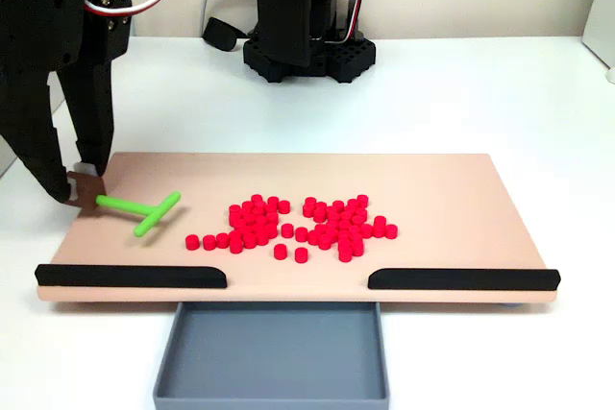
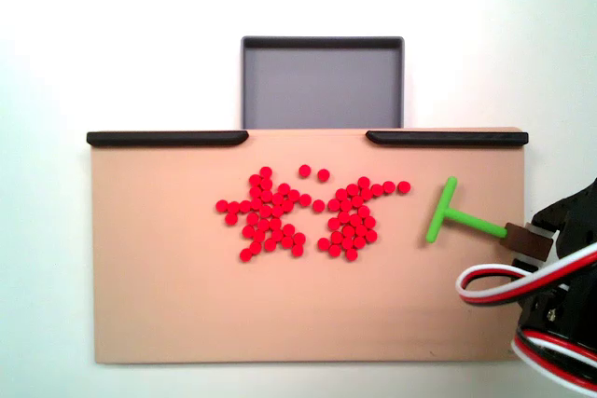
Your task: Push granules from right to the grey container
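Nearest the lens in a fixed view sits the grey container (image 1: 276,357), a shallow matte rectangular tray with low walls, its inside bare. It butts against the front edge of the tan board (image 1: 452,184), a smooth flat slab, just at the gap between the two black bars (image 1: 133,276) that rim that edge. On the board's middle lie the granules (image 1: 298,221), small glossy red cylinders spread in two loose clusters, with a few strays toward the gap; none is in the tray. Left of them in this view lies the green T-shaped stick (image 1: 144,208), a thin plastic rod whose crossbar faces the pellets without touching them. Its far end carries a brown block, and the black gripper (image 1: 82,184) pinches that block between its tapered fingers, at the board's left edge.
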Available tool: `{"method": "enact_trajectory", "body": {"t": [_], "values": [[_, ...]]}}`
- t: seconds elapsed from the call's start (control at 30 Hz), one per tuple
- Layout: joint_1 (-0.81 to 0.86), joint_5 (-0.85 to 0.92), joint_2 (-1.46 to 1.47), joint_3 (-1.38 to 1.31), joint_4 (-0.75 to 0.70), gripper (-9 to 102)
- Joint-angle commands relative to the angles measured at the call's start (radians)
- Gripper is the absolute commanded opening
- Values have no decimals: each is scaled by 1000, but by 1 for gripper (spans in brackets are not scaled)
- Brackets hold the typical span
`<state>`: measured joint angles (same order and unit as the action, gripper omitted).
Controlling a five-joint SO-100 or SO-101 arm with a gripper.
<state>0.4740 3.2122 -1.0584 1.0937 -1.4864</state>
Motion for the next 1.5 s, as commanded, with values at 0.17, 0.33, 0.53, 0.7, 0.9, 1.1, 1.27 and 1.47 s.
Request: {"method": "enact_trajectory", "body": {"t": [0.17,0.33,0.53,0.7,0.9,1.1,1.27,1.47], "values": [[-28,341,9,-34,0,0],[-35,334,18,-34,9,0],[-38,334,35,-46,14,0],[-41,336,49,-55,14,0],[-51,322,49,-55,14,0],[-60,307,48,-55,9,0],[-67,301,46,-55,6,0],[-80,273,44,-55,5,0]]}}
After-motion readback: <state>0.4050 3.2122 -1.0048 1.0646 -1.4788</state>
